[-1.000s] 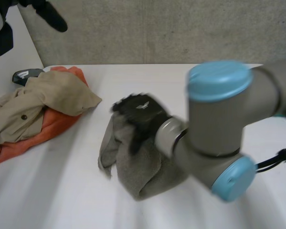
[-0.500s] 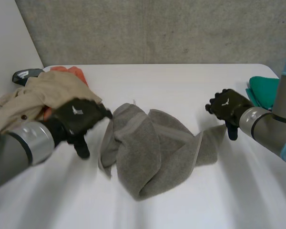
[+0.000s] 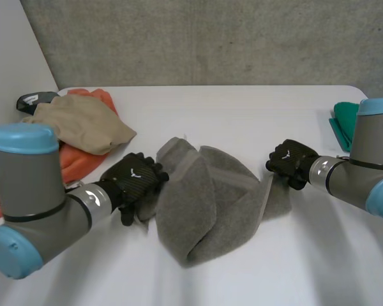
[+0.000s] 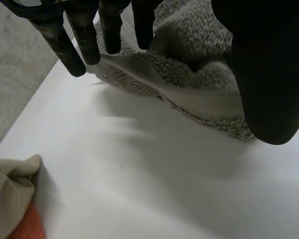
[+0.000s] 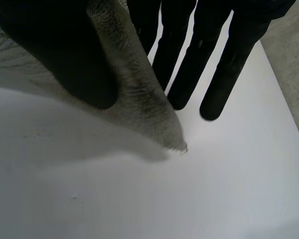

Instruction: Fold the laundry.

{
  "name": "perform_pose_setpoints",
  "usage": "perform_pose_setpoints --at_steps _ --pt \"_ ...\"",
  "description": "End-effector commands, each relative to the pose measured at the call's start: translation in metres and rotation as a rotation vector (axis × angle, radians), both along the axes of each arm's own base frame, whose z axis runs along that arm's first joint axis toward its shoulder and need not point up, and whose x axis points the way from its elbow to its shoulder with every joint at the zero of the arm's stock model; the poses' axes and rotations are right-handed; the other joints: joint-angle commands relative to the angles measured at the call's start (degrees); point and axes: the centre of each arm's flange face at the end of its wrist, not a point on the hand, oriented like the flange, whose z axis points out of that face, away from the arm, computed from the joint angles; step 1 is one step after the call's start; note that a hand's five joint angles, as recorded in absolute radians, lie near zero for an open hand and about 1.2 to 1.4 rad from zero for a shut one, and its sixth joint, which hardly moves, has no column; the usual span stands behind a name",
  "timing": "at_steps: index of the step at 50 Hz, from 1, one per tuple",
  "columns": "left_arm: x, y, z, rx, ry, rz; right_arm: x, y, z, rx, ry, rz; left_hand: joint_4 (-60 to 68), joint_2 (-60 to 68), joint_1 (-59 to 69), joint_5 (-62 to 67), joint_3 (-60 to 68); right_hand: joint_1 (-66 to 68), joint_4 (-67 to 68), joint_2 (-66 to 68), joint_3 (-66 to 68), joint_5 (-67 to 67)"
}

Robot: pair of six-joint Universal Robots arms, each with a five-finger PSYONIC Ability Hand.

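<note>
A crumpled grey towel (image 3: 204,204) lies in the middle of the white table (image 3: 242,115). My left hand (image 3: 137,182) is at the towel's left edge. In the left wrist view its fingers (image 4: 74,45) are straight over the towel's (image 4: 199,74) hemmed edge, with the thumb spread apart above the cloth, so the hand is open. My right hand (image 3: 290,162) is at the towel's right corner. In the right wrist view that corner (image 5: 139,89) rises between the thumb and the straight fingers (image 5: 179,64), pinched there, and its tip touches the table.
A beige garment (image 3: 76,121) lies on an orange cloth (image 3: 76,166) at the table's left, with a dark object (image 3: 35,100) behind it. A green cloth (image 3: 345,121) sits at the right edge. A concrete wall runs behind the table.
The right arm drew back from over the towel to the right, and its hand then closed on the towel's right corner. The left hand came in and reached the towel's left edge.
</note>
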Motion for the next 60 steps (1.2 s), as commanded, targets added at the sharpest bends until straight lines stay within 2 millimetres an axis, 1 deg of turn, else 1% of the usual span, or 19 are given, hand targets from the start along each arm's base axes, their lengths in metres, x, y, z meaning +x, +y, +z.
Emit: perform_pose_setpoints --at_steps 1,3,5,10,15,19,20,23,24,28,29,33,38,43,46,47,51,54,60 --pt "-0.014 -0.018 -0.026 -0.132 -0.061 -0.043 0.003 -0.005 0.004 -0.032 -0.022 -0.003 -1.6 -1.9 -1.9 -3.0 -2.0 18.2 18.1 17.7 18.2 18.3" --pt "-0.015 -0.023 -0.028 -0.155 -0.073 -0.040 0.003 -0.007 0.004 -0.036 -0.021 -0.005 -1.6 -1.9 -1.9 -3.0 -2.0 18.2 18.1 17.7 18.2 18.3" --pt "-0.019 -0.030 -0.026 -0.197 -0.077 -0.032 0.003 -0.010 0.005 -0.049 -0.021 -0.007 12.0 11.7 11.7 10.6 11.6 18.2 18.1 17.7 18.2 18.3" --pt "-0.030 -0.050 -0.009 -0.285 -0.026 0.013 0.009 -0.018 0.018 -0.108 -0.038 -0.008 64.8 64.5 64.5 63.4 64.4 18.2 18.1 17.7 18.2 18.3" --pt "-0.043 -0.078 0.034 -0.417 0.091 0.081 0.023 -0.041 0.053 -0.295 -0.094 -0.058 68.4 68.1 68.1 67.0 68.0 18.2 18.1 17.7 18.2 18.3" --pt "-0.046 -0.106 0.101 -0.583 0.229 0.174 0.032 -0.073 0.117 -0.591 -0.241 -0.175 68.4 68.1 68.1 67.0 68.0 18.2 18.1 17.7 18.2 18.3" --pt "-0.042 -0.114 0.138 -0.659 0.303 0.229 0.031 -0.081 0.149 -0.710 -0.332 -0.234 68.4 68.1 68.1 67.0 68.0 18.2 18.1 17.7 18.2 18.3" --pt "-0.029 -0.123 0.190 -0.750 0.427 0.323 0.028 -0.086 0.196 -0.866 -0.481 -0.294 68.4 68.1 68.1 67.0 68.0 18.2 18.1 17.7 18.2 18.3" --pt "-0.017 -0.127 0.220 -0.793 0.511 0.382 0.024 -0.085 0.220 -0.949 -0.564 -0.313 68.4 68.1 68.1 67.0 68.0 18.2 18.1 17.7 18.2 18.3" --pt "0.006 -0.127 0.264 -0.803 0.677 0.447 0.020 -0.076 0.257 -1.089 -0.687 -0.285 68.4 68.1 68.1 67.0 68.0 18.2 18.1 17.7 18.2 18.3" --pt "0.008 -0.127 0.265 -0.783 0.687 0.445 0.020 -0.074 0.260 -1.100 -0.691 -0.275 68.4 68.1 68.1 67.0 68.0 18.2 18.1 17.7 18.2 18.3" --pt "0.011 -0.126 0.251 -0.642 0.673 0.401 0.021 -0.069 0.247 -1.047 -0.651 -0.261 68.4 68.1 68.1 67.0 68.0 18.2 18.1 17.7 18.2 18.3" --pt "0.013 -0.132 0.204 -0.458 0.596 0.386 0.020 -0.070 0.202 -0.897 -0.555 -0.264 68.4 68.1 68.1 67.0 68.0 18.2 18.1 17.7 18.2 18.3" --pt "0.010 -0.135 0.124 -0.243 0.484 0.397 0.023 -0.063 0.121 -0.629 -0.422 -0.205 68.4 68.1 68.1 67.0 68.0 18.2 18.1 17.7 18.2 18.3" --pt "0.010 -0.132 0.088 -0.151 0.430 0.409 0.023 -0.056 0.085 -0.510 -0.367 -0.194 68.4 68.1 68.1 67.0 68.0 18.2 18.1 17.7 18.2 18.3" --pt "0.011 -0.130 0.066 -0.096 0.397 0.422 0.021 -0.051 0.064 -0.439 -0.335 -0.202 68.4 68.1 68.1 67.0 68.0 18.2 18.1 17.7 18.2 18.3" --pt "0.017 -0.124 0.027 0.014 0.331 0.454 0.015 -0.035 0.019 -0.271 -0.245 -0.216 68.4 68.1 68.1 67.0 68.0 18.2 18.1 17.7 18.2 18.3" --pt "0.022 -0.119 0.017 0.059 0.308 0.468 0.011 -0.027 0.004 -0.202 -0.201 -0.218 68.4 68.1 68.1 67.0 68.0 18.2 18.1 17.7 18.2 18.3" --pt "0.028 -0.106 0.023 0.090 0.303 0.447 0.003 -0.015 -0.007 -0.124 -0.164 -0.234 42.1 41.8 41.8 40.6 41.7 18.2 18.1 17.7 18.2 18.3"
